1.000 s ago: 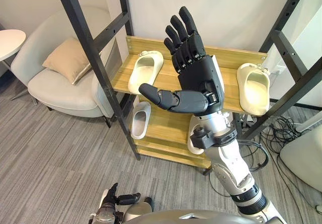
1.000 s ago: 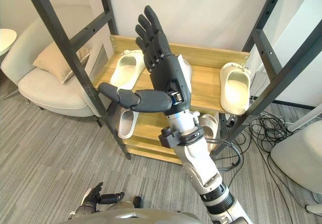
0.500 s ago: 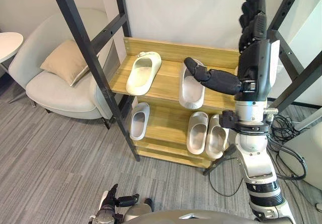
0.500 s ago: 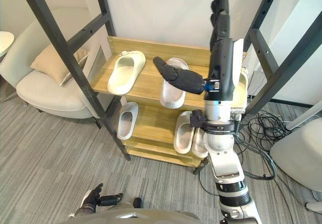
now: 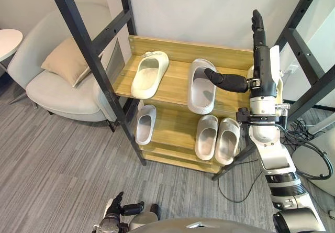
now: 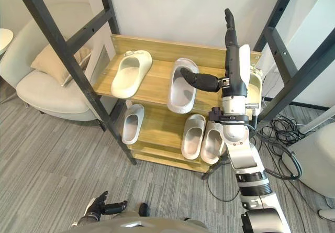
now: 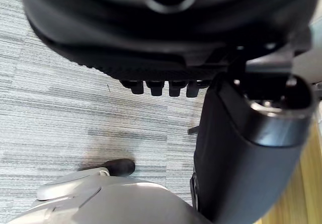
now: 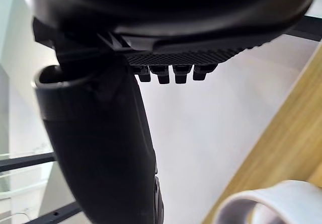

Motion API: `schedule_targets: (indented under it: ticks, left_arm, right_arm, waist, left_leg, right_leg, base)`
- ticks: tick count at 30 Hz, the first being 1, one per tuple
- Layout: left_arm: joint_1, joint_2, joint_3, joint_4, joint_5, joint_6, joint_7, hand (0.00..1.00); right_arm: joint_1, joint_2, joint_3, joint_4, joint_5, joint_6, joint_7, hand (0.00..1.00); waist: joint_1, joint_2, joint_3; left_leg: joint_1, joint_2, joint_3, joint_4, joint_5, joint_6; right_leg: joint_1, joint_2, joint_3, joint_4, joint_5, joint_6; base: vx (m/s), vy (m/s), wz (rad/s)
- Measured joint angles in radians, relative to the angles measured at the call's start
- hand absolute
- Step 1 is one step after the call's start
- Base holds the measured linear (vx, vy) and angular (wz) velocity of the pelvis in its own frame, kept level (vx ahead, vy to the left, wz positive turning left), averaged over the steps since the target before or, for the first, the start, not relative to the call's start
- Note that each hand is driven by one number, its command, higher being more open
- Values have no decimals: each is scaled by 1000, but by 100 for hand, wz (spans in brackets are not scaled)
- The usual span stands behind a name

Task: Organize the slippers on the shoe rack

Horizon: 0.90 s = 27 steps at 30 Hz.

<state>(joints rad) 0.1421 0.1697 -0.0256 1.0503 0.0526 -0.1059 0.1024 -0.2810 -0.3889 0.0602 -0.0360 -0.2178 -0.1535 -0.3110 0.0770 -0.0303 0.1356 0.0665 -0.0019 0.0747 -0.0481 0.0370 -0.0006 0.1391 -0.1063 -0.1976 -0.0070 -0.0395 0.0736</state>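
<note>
Risk sits at the right end of the shoe rack (image 5: pixel 175 84) — our right hand (image 5: pixel 263 68) stands upright there, fingers straight and pressed together, thumb spread toward the middle slipper (image 5: pixel 201 86), holding nothing. We judge a downward reach could shove the end slipper (image 6: pixel 255 89) off the rack's top shelf, or the thumb could clip the middle one. Low before the rack, our left hand (image 5: pixel 119 210) hangs relaxed and empty.
</note>
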Motion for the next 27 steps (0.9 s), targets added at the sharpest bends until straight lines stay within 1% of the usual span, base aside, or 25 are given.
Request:
schedule_targets:
  ticks: [2,7,10,11,14,17,22,27]
  left_arm:
    - [0,1,2,-4,0,-3,-1,100]
    - [0,2,3,-8,-1,-4,-1,100]
    - [-1,5,3,-18,-2,-6,-1,100]
    - [-1,5,3,-24,-2,-6,-2,100]
    - [-1,6,4,-26,-2,-16,-2,100]
    - [-3,7,11,-29,-3,-24,-2,100]
    - [-4,14,12,-49,-6,-25,-1,100]
    - [-10,21,12,-61,-21,-25,-2,100]
  right_arm:
    - [-5,-9,1,45,0,21,4,100]
    - [-35,-14,19,131,0,33,17,100]
    - [-55,-21,51,170,1,36,29,100]
    - [-58,-21,52,178,3,36,29,0]
    - [-84,-21,53,201,6,36,30,0]
    - [-147,-29,74,243,22,35,34,0]
    - [-211,-37,133,285,27,30,51,0]
    - [-261,-37,137,312,46,28,48,0]
  waist:
    - [4,-4,4]
    - [6,-8,9]
    - [9,-13,23]
    - [15,-14,26]
    - [22,-16,30]
    - [23,-19,42]
    - [32,-35,57]
    - [50,-48,74]
  left_leg:
    - [-5,0,-2,0,0,0]
    - [-16,-1,-2,0,0,0]
    - [-18,-1,-2,0,0,0]
    - [-21,-1,-2,0,0,0]
    - [-29,-2,-3,0,0,0]
    - [-35,-3,-7,0,0,1]
    - [-45,-3,-19,0,0,1]
    - [-47,-3,-24,0,0,1]
  right_leg:
    - [-4,0,-1,-3,0,0]
    - [-16,0,0,-4,1,2]
    - [-19,0,0,-4,2,2]
    - [-21,-1,0,-4,2,2]
    - [-29,-1,0,-4,2,2]
    - [-34,-1,-2,-6,3,4]
    - [-35,0,-14,-12,4,5]
    - [-35,-1,-16,-12,4,6]
  base:
    - [0,0,0]
    - [0,0,0]
    - [0,0,0]
    - [0,0,0]
    - [0,0,0]
    - [-2,-2,2]
    - [5,-13,7]
    - [-3,-3,4]
